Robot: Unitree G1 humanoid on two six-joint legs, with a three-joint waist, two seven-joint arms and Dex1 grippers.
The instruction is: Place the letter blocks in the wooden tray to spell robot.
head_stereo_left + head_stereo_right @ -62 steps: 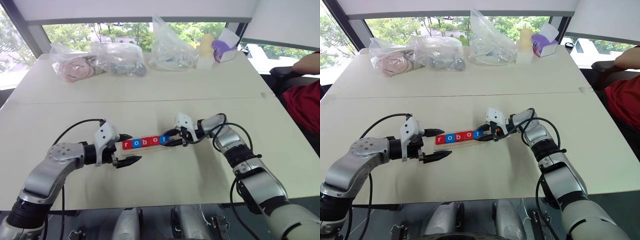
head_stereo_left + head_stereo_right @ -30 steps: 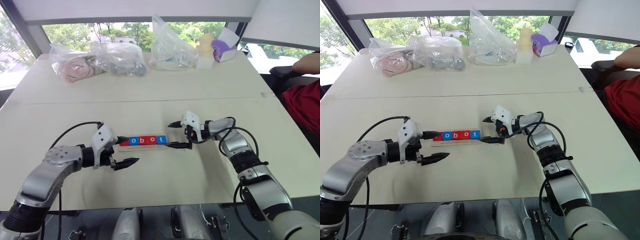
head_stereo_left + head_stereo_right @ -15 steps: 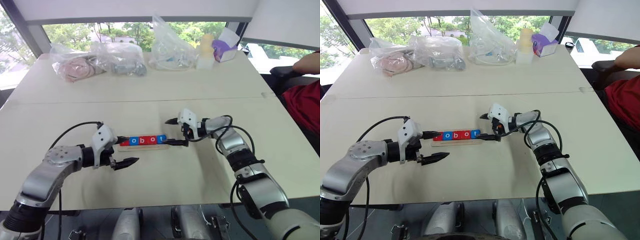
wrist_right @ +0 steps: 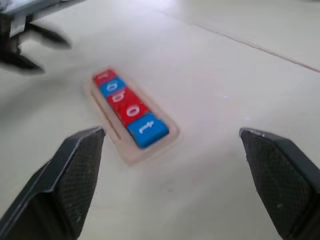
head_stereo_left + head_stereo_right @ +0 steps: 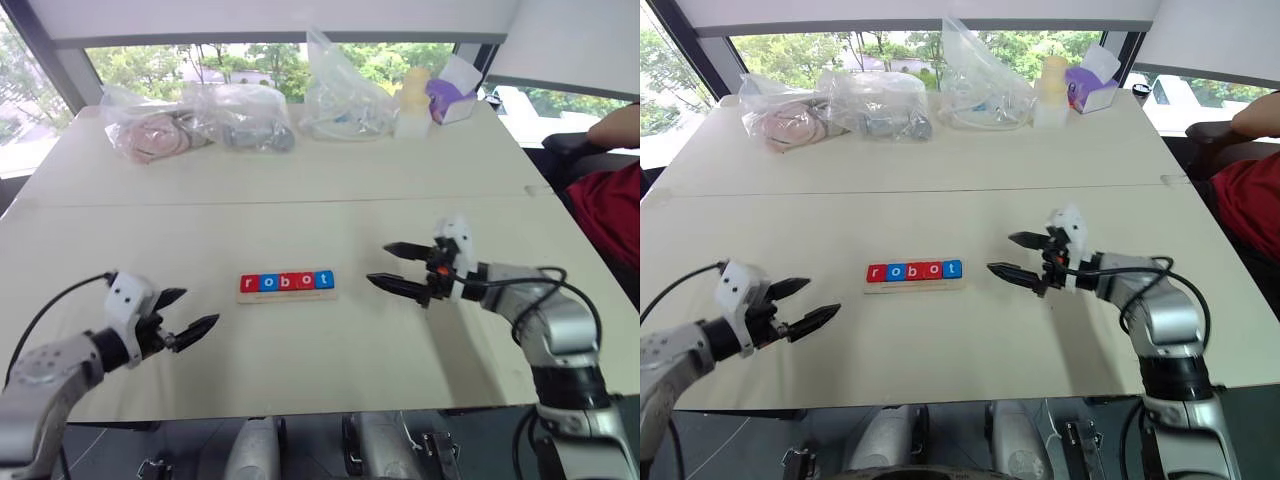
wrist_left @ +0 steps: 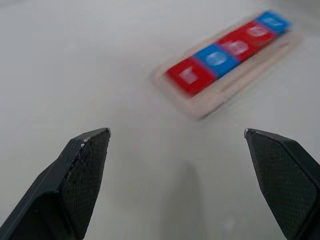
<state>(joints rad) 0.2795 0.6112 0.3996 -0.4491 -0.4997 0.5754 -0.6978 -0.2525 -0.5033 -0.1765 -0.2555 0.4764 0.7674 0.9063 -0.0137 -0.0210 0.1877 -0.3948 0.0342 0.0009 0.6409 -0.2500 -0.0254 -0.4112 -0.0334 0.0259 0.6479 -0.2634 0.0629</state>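
1. The wide, pale cream bench point(image 5: 300, 180) carries all the things; a thin seam runs across it from side to side.
2. A person in a red garment point(image 5: 610, 210) sits at the right edge of the bench, with one arm resting near the far corner.
3. Three clear plastic bags point(image 5: 880, 105) with small items inside lie in a row along the far edge, and a purple-and-white box point(image 5: 1088, 88) stands just beside them on the right.
4. The left end effector point(image 5: 180, 315) with two black fingers hovers over the near left part of the bench, well apart from the tray. Its jaws are spread wide and hold nothing.
5. The right end effector point(image 5: 395, 267) with two black fingers hovers to the right of the tray, near it but not touching. Its jaws are also spread wide and empty.
6. The narrow, flat tray of pale wood point(image 5: 287, 294) lies in the middle of the bench, between the two end effectors.
7. The five small square letter blocks point(image 5: 286, 282), red, blue, red, red, blue, sit side by side in the tray and read "robot".
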